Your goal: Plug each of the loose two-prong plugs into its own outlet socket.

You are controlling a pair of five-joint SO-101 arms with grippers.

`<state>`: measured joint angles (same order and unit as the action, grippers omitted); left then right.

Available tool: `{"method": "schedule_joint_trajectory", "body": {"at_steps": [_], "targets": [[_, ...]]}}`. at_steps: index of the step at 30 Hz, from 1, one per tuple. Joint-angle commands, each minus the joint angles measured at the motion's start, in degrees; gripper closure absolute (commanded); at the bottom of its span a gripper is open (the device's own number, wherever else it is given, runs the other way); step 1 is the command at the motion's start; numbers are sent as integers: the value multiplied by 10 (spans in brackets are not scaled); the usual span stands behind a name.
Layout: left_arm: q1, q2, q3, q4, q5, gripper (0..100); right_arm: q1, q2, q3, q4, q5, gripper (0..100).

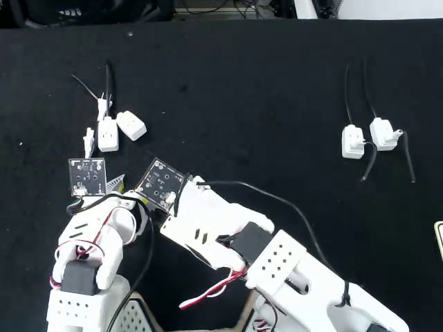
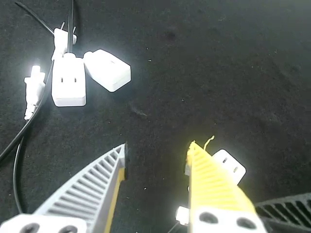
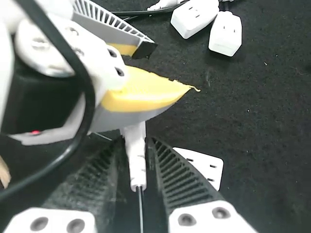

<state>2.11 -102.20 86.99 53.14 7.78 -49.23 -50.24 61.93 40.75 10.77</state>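
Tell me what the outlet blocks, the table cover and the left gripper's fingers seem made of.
Outlet blocks: smooth glossy white plastic, by their bright sheen. Table cover: matte black fabric, probably felt; lint specks and faint creases show. Left gripper fingers: likely printed plastic, one grey, one yellow, with ribbed faces.

I look down on a matte black table [image 1: 277,83] that spans my high view. Beyond its far edge, at twelve o'clock, dark cables [image 1: 228,7] tangle; at one o'clock, a white surface [image 1: 387,8] shows.
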Motion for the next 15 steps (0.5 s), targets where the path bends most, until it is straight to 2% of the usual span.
{"method": "schedule_joint_trajectory", "body": {"at_steps": [1, 15], "targets": [[6, 6, 0, -5, -6, 798, 16, -29, -66, -5, -5, 988], [3, 3, 3, -5, -6, 798, 20, -25, -68, 14, -5, 988]]}}
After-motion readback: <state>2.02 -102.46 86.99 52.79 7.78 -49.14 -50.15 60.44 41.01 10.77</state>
